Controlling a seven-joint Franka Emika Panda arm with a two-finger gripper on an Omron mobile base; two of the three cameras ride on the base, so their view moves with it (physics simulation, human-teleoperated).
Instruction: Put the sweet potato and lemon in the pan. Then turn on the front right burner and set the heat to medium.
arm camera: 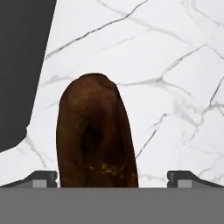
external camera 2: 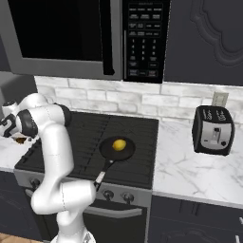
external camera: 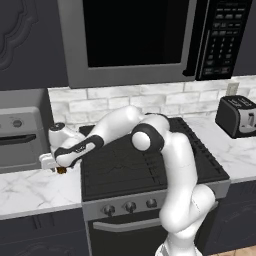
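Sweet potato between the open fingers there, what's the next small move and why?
Probably close the gripper on the sweet potato: it lies on the marble counter between the open fingertips, ungripped, while the lemon already sits in the pan.

Two base views flanking the arm, sharing the cooktop [external camera: 150, 165], hand view close over counter [arm camera: 175, 65]

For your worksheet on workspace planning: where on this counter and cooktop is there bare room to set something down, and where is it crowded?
Free: the marble counter between the cooktop and the toaster, and in front of the toaster. Crowded: the left counter beside the cooktop, where the open gripper straddles the sweet potato; the pan already holds the lemon.
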